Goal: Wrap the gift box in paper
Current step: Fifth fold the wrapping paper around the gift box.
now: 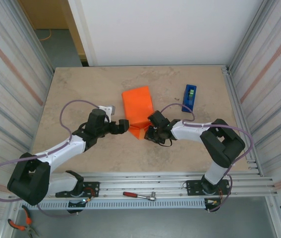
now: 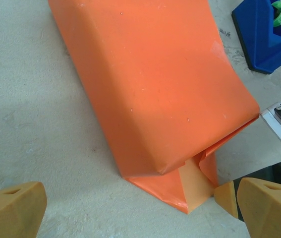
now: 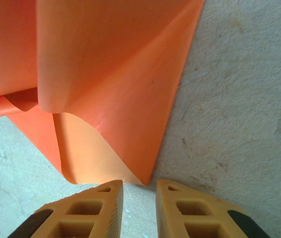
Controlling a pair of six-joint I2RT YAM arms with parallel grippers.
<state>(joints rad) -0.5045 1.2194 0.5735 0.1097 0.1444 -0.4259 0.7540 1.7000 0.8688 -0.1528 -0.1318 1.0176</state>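
Paper (image 1: 137,105), folded into a long boxy bundle, lies in the middle of the bench (image 1: 81,89), its long axis running far to near and leaning slightly left, with loose flaps (image 2: 190,191) at the near end facing the arms. Left fingers (image 2: 11,210) gape wide at that end's left side; right fingers (image 3: 88,210) stand narrow, gripping nothing, just short of a flap tip. Open bench lies left and beyond, with a tape dispenser (image 1: 190,96) well apart on the right
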